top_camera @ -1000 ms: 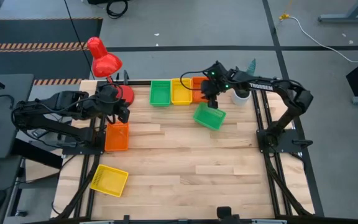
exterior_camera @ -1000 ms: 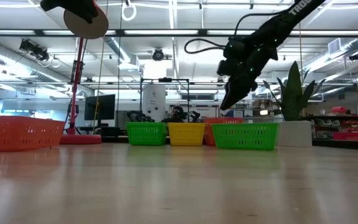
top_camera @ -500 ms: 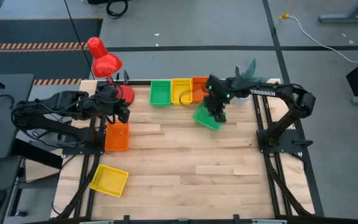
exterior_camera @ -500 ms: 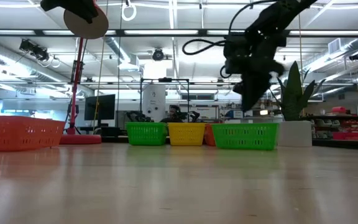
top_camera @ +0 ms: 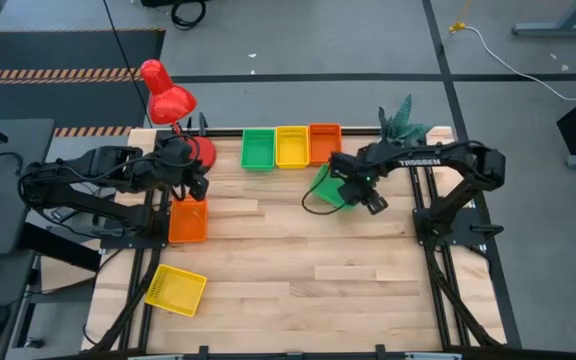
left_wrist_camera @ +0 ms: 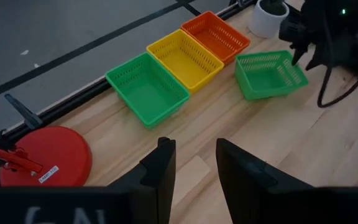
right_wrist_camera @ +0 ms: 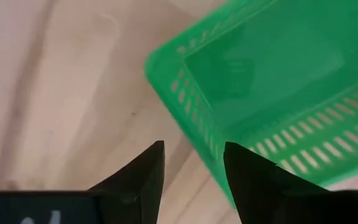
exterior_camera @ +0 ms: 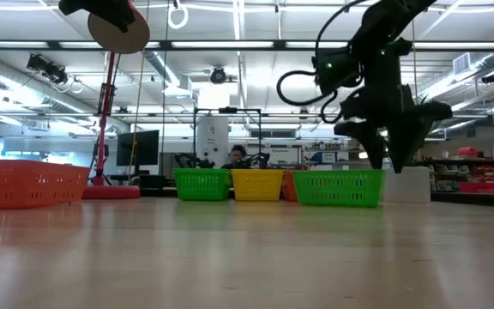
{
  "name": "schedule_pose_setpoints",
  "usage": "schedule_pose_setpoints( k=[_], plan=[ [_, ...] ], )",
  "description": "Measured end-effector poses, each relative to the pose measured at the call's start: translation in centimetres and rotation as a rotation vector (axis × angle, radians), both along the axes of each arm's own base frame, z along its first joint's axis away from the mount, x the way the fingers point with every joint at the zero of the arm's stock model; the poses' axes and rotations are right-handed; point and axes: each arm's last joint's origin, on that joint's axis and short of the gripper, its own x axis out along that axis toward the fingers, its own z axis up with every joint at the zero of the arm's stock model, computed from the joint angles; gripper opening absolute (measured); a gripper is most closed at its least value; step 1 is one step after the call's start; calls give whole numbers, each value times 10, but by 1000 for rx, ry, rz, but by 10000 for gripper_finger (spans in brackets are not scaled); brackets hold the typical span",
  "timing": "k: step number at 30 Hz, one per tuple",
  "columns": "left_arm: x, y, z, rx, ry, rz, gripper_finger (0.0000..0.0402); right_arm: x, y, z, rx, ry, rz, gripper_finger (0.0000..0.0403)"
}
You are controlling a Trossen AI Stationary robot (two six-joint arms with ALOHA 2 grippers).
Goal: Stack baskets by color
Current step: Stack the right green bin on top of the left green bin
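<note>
A green basket (top_camera: 258,148), a yellow one (top_camera: 292,145) and an orange one (top_camera: 324,142) stand in a row at the table's far edge. A second green basket (top_camera: 324,188) stands askew just in front of them, also seen in the right wrist view (right_wrist_camera: 272,87). My right gripper (right_wrist_camera: 194,171) points down, open, just above that basket's right end (exterior_camera: 339,187), with its side wall showing between the fingers. At the left, my left gripper (left_wrist_camera: 194,168) hangs open and empty above an orange basket (top_camera: 188,219). Another yellow basket (top_camera: 176,289) lies at the near left.
A red lamp (top_camera: 166,98) stands with its round base (left_wrist_camera: 42,162) at the far left corner. A white plant pot (exterior_camera: 406,183) stands at the far right, behind the loose green basket. Bare wood spreads over the table's middle and near right.
My right gripper has swung from above the far row toward the near edge and a little right, sinking and tipping until it points straight down over the loose green basket's right end. The basket has stayed where it was.
</note>
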Motion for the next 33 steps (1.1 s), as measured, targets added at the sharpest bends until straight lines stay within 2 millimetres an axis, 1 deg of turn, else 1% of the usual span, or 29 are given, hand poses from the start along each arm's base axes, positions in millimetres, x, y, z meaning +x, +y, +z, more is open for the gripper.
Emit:
schedule_pose_setpoints(
  k=[3,6,8,10,12,13,15,18,21,23,25,29,33],
  plan=[
    [0,0,0,0,0,-1,121,1,5,-11,-81,-12,46,164],
    [0,0,0,-1,0,-3,121,3,9,-19,-126,-37,62,143],
    [0,-1,0,-1,0,-9,121,5,12,-20,-133,-52,64,116],
    [0,-2,0,-1,0,-17,121,9,18,-17,-131,-62,51,78],
    [0,-4,0,-1,0,-27,121,15,24,-10,-126,-92,36,33],
    [0,-4,0,-1,0,-30,121,20,28,-6,-126,-112,31,19],
    [0,-5,0,-1,0,-36,121,28,38,4,-113,-157,21,15],
    [1,-7,0,6,8,-57,121,45,55,23,-73,-281,-34,17],
    [1,-9,-1,13,26,-98,121,62,73,40,-6,-393,-122,11],
    [1,-11,-1,10,31,-119,121,75,85,45,33,-432,-189,11],
    [1,-12,-1,8,31,-130,121,88,96,43,85,-434,-243,11],
    [1,-15,-1,8,31,-148,121,117,118,30,138,-390,-286,11],
    [1,-18,-1,8,30,-170,121,146,129,15,163,-369,-322,11]
  ],
)
